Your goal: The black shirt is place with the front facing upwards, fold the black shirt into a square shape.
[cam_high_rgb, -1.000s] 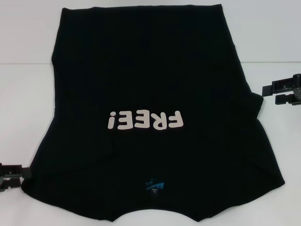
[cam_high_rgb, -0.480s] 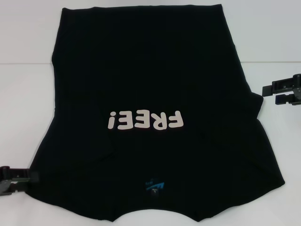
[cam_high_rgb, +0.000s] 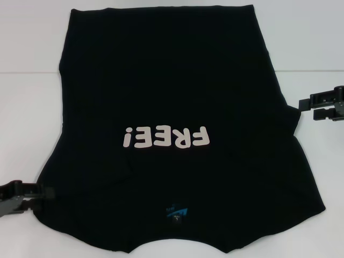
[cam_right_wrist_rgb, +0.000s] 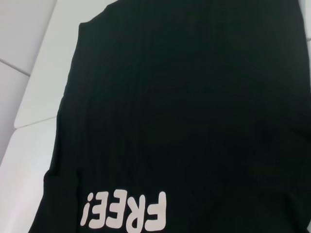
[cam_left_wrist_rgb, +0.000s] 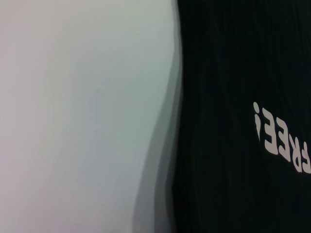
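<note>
The black shirt (cam_high_rgb: 172, 91) lies flat on the white table (cam_high_rgb: 27, 118), front up. Its white "FREE!" letters (cam_high_rgb: 164, 137) read upside down to me, and the blue neck label (cam_high_rgb: 176, 212) is at the near edge. My left gripper (cam_high_rgb: 43, 196) is low at the near left, open, with its fingertips at the edge of the shirt's left sleeve. My right gripper (cam_high_rgb: 305, 107) hovers open just off the shirt's right edge, level with the middle. The left wrist view shows the shirt's side edge (cam_left_wrist_rgb: 233, 73), and the right wrist view shows its body (cam_right_wrist_rgb: 194, 97).
Bare white table lies left and right of the shirt. A seam in the surface (cam_high_rgb: 27, 72) runs across the far part, also seen in the right wrist view as the seam (cam_right_wrist_rgb: 29, 121). The shirt's hem (cam_high_rgb: 161, 8) reaches the far edge of my view.
My left gripper has slid right and tilted, bringing its fingertips to the shirt's left sleeve edge. The right gripper stays still beside the shirt. The shirt lies as before, except that its left sleeve edge has been pushed slightly right.
</note>
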Robot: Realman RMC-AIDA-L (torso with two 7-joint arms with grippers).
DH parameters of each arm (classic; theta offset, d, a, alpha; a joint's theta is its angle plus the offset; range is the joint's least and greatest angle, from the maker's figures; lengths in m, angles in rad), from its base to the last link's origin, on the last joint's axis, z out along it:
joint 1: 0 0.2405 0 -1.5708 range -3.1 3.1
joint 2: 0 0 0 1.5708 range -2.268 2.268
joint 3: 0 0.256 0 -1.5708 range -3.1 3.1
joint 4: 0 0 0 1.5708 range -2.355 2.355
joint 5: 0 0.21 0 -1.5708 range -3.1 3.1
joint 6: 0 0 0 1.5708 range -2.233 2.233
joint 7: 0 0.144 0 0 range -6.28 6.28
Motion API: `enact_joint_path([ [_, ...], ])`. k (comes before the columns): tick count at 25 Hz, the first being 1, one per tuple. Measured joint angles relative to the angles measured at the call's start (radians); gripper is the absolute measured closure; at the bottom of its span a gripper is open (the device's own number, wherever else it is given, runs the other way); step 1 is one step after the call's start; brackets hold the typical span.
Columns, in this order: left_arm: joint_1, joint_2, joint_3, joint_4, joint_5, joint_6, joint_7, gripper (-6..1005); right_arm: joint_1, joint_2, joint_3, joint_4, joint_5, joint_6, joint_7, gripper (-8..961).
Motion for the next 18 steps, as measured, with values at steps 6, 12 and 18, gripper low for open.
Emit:
enact_joint_path([
  [6,0.027,0.004,-0.004,0.032,0.007,0.027,-0.018,517,-0.001,0.000,0.000,0.001,-0.002,0.000,0.000,325],
  [12,0.054,0.000,-0.039,0.070,0.004,0.043,-0.029,525,-0.008,0.000,0.002,0.003,-0.003,-0.001,-0.001,328],
  [18,0.058,-0.001,-0.041,0.065,0.007,0.037,-0.036,532,-0.011,-0.001,0.003,0.003,0.001,-0.001,-0.001,329],
])
